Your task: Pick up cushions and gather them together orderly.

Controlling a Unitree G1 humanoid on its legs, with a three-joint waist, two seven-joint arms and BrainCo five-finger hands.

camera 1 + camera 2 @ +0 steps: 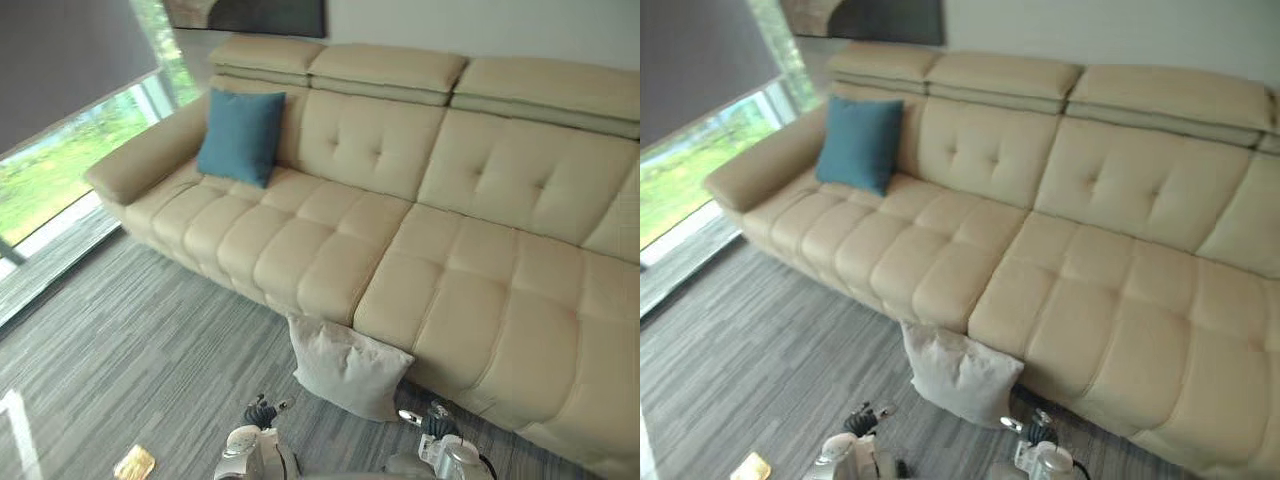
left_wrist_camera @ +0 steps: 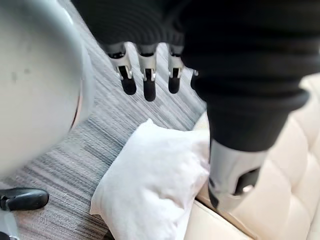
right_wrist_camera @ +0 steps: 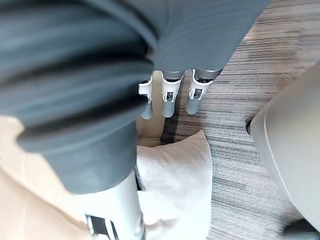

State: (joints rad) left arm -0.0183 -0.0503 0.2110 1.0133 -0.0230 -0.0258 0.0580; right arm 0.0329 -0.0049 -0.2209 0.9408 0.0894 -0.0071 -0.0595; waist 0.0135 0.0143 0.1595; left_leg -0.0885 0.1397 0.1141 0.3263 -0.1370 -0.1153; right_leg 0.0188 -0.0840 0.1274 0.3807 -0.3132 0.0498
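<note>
Cream sofa (image 1: 420,240) spans your view, with the teal cushion (image 1: 240,135) propped in its left corner. The white cushion (image 1: 347,367) sits on the floor, leaning against the sofa's front. Your left hand (image 1: 261,412) and right hand (image 1: 437,421) hover on either side of it, fingers straight, holding nothing.

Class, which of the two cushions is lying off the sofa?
The pale grey cushion, on the carpet against the sofa; the teal cushion sits up on the seat.
</note>
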